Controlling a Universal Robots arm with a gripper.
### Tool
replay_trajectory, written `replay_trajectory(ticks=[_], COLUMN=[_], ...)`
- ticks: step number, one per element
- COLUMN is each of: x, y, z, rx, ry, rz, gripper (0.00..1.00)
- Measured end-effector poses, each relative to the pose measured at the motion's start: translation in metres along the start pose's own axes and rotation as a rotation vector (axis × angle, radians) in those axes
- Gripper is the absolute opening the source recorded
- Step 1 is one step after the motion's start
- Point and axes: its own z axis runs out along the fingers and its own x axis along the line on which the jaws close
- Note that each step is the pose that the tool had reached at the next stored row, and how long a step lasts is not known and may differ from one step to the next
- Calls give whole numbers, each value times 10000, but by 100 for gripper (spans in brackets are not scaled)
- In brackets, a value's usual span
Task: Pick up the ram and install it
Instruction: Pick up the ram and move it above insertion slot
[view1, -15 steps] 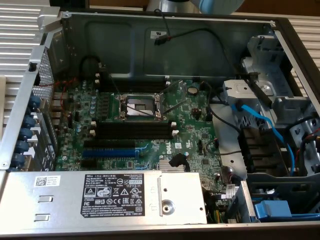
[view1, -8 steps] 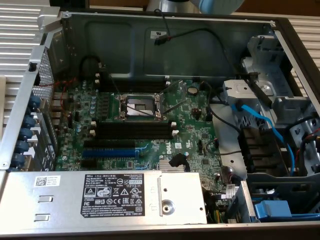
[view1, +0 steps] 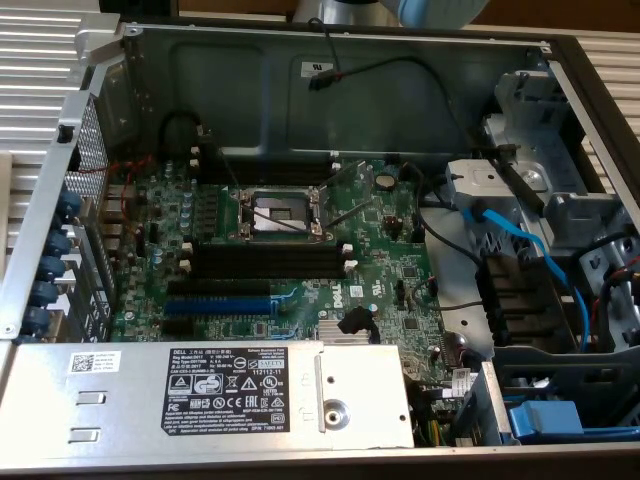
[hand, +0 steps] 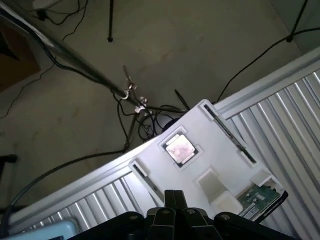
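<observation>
My gripper (hand: 173, 195) is shut with nothing between its fingers, and it hangs above a white tray (hand: 210, 150) that rests on a ribbed metal table. Two long thin dark sticks (hand: 224, 127) (hand: 146, 177) stand on edge in grooves of that tray; I cannot tell whether either is the ram. A square processor chip (hand: 179, 148) lies in the tray's middle pocket. In the exterior view, the black memory slots (view1: 265, 258) on the green motherboard (view1: 380, 270) hold no stick.
The open computer case (view1: 330, 70) has a power supply (view1: 210, 395) in front, a blue expansion slot (view1: 215, 305), a processor socket (view1: 280, 212) and blue cables (view1: 530, 250) at the exterior view's right. A green circuit board lies in the tray's corner. Cables cross the floor (hand: 135, 105).
</observation>
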Motion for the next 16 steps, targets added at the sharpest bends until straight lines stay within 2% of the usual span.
replay_trajectory(ticks=[16], x=[-1], y=[-1], z=[17], rx=[143], ry=[142], rz=[-2914], gripper=[10])
